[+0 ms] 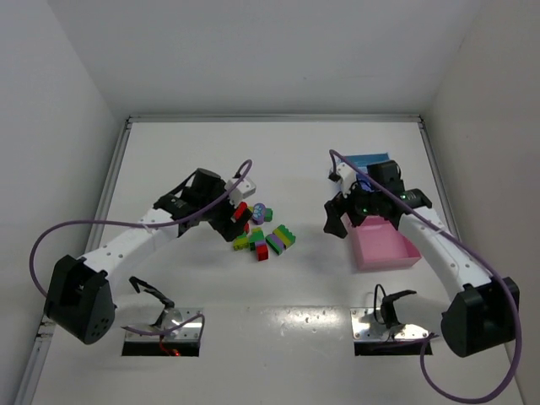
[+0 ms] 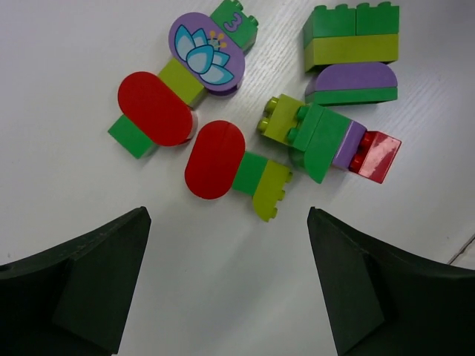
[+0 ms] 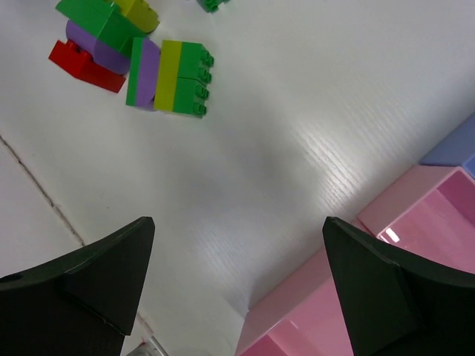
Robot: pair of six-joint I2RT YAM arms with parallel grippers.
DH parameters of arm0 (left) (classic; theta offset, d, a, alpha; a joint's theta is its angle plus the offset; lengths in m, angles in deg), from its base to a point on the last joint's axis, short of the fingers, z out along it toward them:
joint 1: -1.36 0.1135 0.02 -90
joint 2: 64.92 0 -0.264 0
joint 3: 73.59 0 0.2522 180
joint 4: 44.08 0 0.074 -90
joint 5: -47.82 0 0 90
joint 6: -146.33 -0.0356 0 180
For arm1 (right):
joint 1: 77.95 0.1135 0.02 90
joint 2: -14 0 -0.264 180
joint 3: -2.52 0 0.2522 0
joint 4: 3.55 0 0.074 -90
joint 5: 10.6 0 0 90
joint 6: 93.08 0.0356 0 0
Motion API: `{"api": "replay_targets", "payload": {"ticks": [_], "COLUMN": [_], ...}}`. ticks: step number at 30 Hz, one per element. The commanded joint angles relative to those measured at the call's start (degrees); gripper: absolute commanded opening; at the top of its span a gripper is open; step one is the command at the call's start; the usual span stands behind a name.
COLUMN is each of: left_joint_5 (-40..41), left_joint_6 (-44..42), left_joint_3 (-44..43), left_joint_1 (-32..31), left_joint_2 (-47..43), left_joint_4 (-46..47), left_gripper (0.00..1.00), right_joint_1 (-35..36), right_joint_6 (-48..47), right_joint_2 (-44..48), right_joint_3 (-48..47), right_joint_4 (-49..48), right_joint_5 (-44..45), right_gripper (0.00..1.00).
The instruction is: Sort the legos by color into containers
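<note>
The legos [image 1: 263, 235] lie in a loose pile at the table's middle. In the left wrist view I see two red oval pieces [image 2: 154, 108] joined to green and yellow-green bricks, a purple flower piece [image 2: 206, 52], a green and yellow-green stack [image 2: 350, 37] and a small red brick [image 2: 375, 156]. My left gripper [image 1: 230, 221] [image 2: 228, 220] hangs open just short of the pile, holding nothing. My right gripper [image 1: 342, 218] [image 3: 237, 222] is open and empty over bare table beside the corner of the pink container [image 1: 385, 245] [image 3: 312, 285]. A blue container [image 1: 367, 159] [image 3: 453, 144] sits behind it.
The right wrist view shows a green, purple and yellow-green stack [image 3: 167, 76] and a red brick [image 3: 85, 64] at the upper left. A thin seam [image 3: 41, 193] crosses the tabletop. White walls close in the table on the left, right and far sides.
</note>
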Motion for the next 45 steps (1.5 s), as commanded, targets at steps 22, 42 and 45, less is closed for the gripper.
{"api": "replay_targets", "payload": {"ticks": [22, 42, 45], "left_joint_5": [-20.2, -26.1, -26.6], "left_joint_6": [6.1, 3.9, 3.9], "left_joint_3": [-7.5, -10.2, -10.8], "left_joint_1": [32.5, 39.2, 39.2], "left_joint_2": [2.2, 12.9, 13.6], "left_joint_4": [-3.5, -3.5, -3.5], "left_gripper": [1.0, 1.0, 1.0], "right_joint_1": [25.2, 23.1, 22.6], "right_joint_6": [-48.1, -70.4, -71.0], "right_joint_2": [-23.9, -37.5, -38.1], "right_joint_3": [-15.3, -21.1, -21.1], "right_joint_4": [2.8, 10.8, 10.2], "right_joint_5": [1.9, -6.4, -5.8], "right_gripper": [0.96, 0.99, 0.99]}}
